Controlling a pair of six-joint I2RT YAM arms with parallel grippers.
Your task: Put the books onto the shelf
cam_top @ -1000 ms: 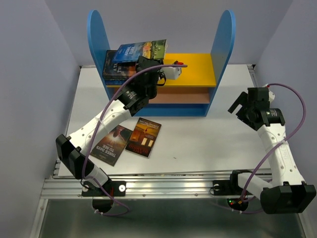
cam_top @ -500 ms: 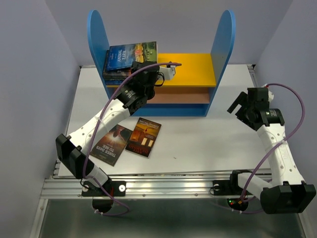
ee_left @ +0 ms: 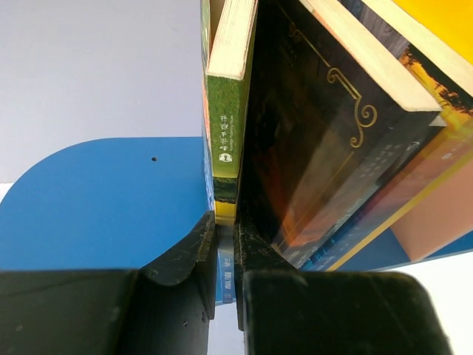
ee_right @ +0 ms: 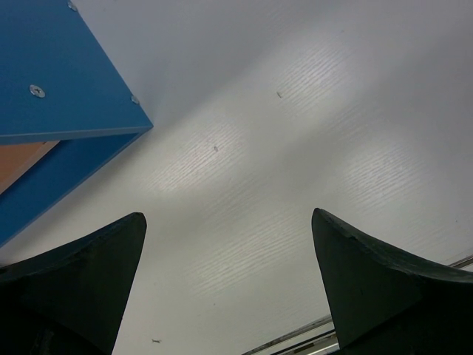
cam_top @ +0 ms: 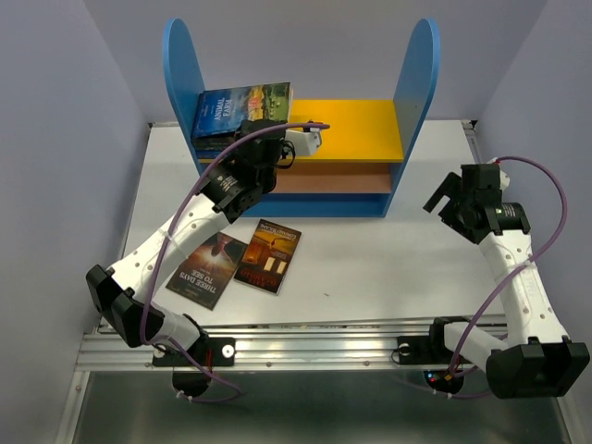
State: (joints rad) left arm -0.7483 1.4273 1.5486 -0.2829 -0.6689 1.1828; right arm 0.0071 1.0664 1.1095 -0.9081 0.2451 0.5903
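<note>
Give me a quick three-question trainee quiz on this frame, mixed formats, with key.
1. True or false: the right gripper is closed on a book.
2. How many books lie flat on the table? A) one B) two C) four
3. Which board of the shelf carries the stack of books?
Key: 1 false, it is open and empty above the table. 2 B. 3 the yellow top board.
</note>
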